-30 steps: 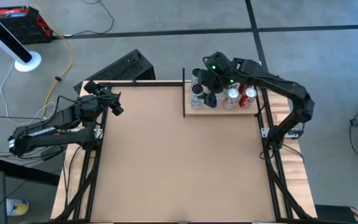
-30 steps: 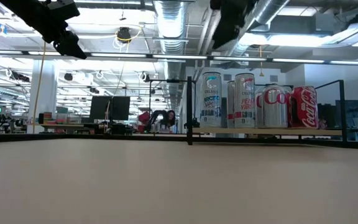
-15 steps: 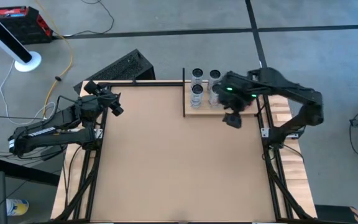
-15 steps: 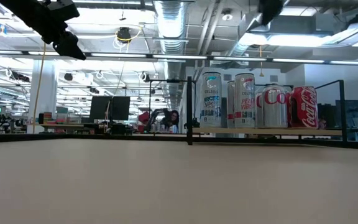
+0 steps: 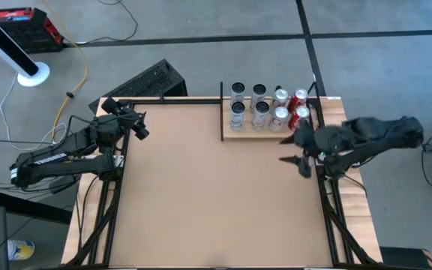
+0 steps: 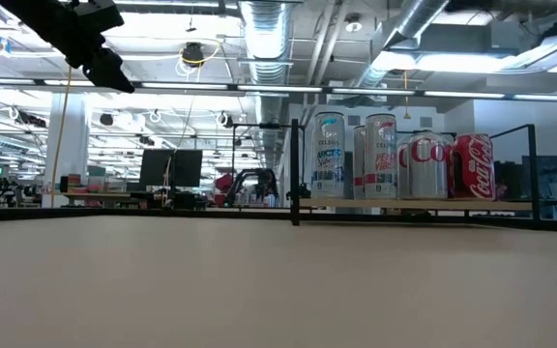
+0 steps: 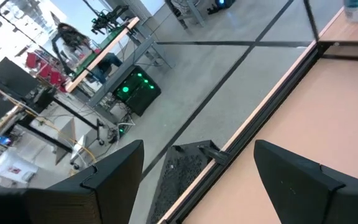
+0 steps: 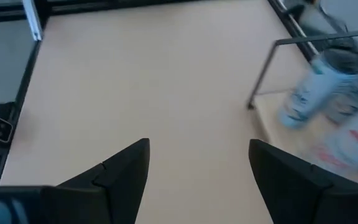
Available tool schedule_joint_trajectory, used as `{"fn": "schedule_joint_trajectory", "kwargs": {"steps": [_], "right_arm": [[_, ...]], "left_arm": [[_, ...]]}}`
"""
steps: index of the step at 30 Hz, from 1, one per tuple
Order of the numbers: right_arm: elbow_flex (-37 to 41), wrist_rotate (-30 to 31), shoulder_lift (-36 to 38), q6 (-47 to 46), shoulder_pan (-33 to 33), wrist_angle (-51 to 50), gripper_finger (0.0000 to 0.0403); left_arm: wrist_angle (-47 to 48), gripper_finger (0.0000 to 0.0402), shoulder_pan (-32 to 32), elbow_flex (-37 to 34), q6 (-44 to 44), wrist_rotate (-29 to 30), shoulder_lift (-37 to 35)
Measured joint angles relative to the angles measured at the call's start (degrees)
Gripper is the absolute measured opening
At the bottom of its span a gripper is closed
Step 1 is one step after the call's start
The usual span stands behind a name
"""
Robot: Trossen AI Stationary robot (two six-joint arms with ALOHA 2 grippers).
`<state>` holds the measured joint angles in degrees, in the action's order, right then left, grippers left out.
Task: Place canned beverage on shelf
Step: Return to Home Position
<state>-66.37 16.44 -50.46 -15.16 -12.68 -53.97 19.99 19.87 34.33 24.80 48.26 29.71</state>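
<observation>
**Arm retreating, stocking apparently done**

I am pulling the right hand [image 5: 297, 160], spread and empty, back to the bench's [image 5: 201, 202] right edge. The left hand [image 5: 142, 124] is waiting, spread. Beyond, the cans [image 5: 259, 113] are standing on the shelf [image 5: 252, 134].

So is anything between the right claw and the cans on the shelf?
Nothing visible. The right gripper, open, hangs in front of the right end of the shelf, with only tabletop between it and the cans. The left gripper waits at the far left.

An open-plan lab: exposed ceiling ducts [image 6: 269, 34], monitors [image 6: 172, 165], workbenches [image 6: 114, 197].
</observation>
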Motion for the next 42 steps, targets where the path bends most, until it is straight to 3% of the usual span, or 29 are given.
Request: {"fn": "schedule_joint_trajectory", "kwargs": {"steps": [4,7,13,15,19,24,27,30,35,42], "right_arm": [[15.6,1.5,5.1,2.6,-1.8,18.6,0.0295],[25.0,1.6,5.8,7.9,-1.7,36.9,0.0295],[35.5,1.7,2.1,19.2,2.8,77.1,0.0295],[35.4,1.6,0.7,19.5,4.9,84.2,0.0295],[31.9,-1.0,0.7,19.5,7.9,81.0,0.0293],[25.6,-3.9,3.0,17.8,7.9,64.3,0.0269],[24.8,-4.4,4.3,18.0,6.1,56.3,0.0227],[26.8,-4.1,6.5,18.1,4.7,53.0,0.0158],[33.7,-3.6,10.4,16.6,3.7,55.6,0.0022],[45.8,-3.9,14.0,14.9,4.4,71.6,0.0035]], "left_arm": [[-1.4,0.0291,0.0,0.0,-4.7,-4.1,0.4],[-3.0,0.0291,0.0,0.0,-14.2,-10.4,1.7],[-12.8,0.0291,-0.1,0.2,-26.0,-31.8,5.0],[-13.2,0.0291,-0.5,1.7,-27.8,-38.0,5.3],[-9.0,0.0291,-1.9,6.4,-29.9,-46.2,3.5],[-4.7,0.0291,-5.2,8.0,-31.2,-49.0,-3.1],[-3.2,0.0291,-7.2,6.4,-32.2,-48.6,-7.6],[-3.4,0.0291,-8.6,2.6,-33.7,-45.9,-11.9],[-11.2,0.0291,-9.5,-7.2,-36.6,-42.4,-17.7],[-18.3,0.0291,-9.5,-17.3,-38.6,-42.4,-21.3]]}}
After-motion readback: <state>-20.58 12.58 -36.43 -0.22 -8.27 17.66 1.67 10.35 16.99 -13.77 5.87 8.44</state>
